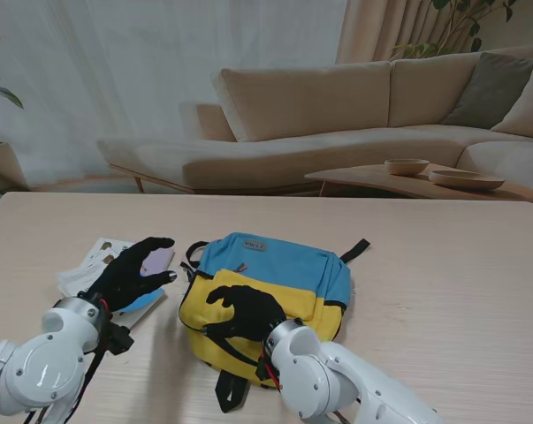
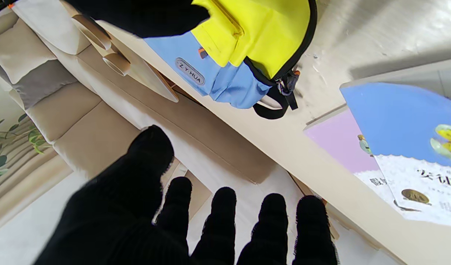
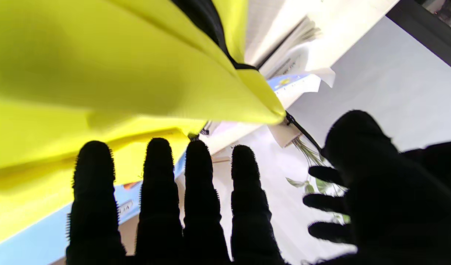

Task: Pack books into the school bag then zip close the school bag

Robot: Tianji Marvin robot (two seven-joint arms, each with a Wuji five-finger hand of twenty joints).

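The packing looks barely begun. The school bag (image 1: 275, 283), blue on top with a yellow front pocket, lies flat on the worktop (image 1: 443, 265) near me. The books (image 1: 116, 265) sit in a loose stack just to its left, none of them inside as far as the pictures show.

The left hand (image 1: 133, 272) hovers over the stack with fingers spread, gripping nothing. The right hand (image 1: 244, 309) is opening just over the yellow pocket, fingers pointing left; I cannot tell whether it has pinched any fabric. Whether the main zip is open is not clear either, so loading the books and zipping shut both remain.

The stand view gives the layout: bag centre, books left, one hand over each. The left wrist view adds a blue book cover (image 2: 398, 121) lying on a lilac one (image 2: 339, 143), and the bag's zip pulls (image 2: 286, 82) at its edge. The right wrist view shows yellow fabric (image 3: 100, 73) close over the fingertips (image 3: 155, 158).
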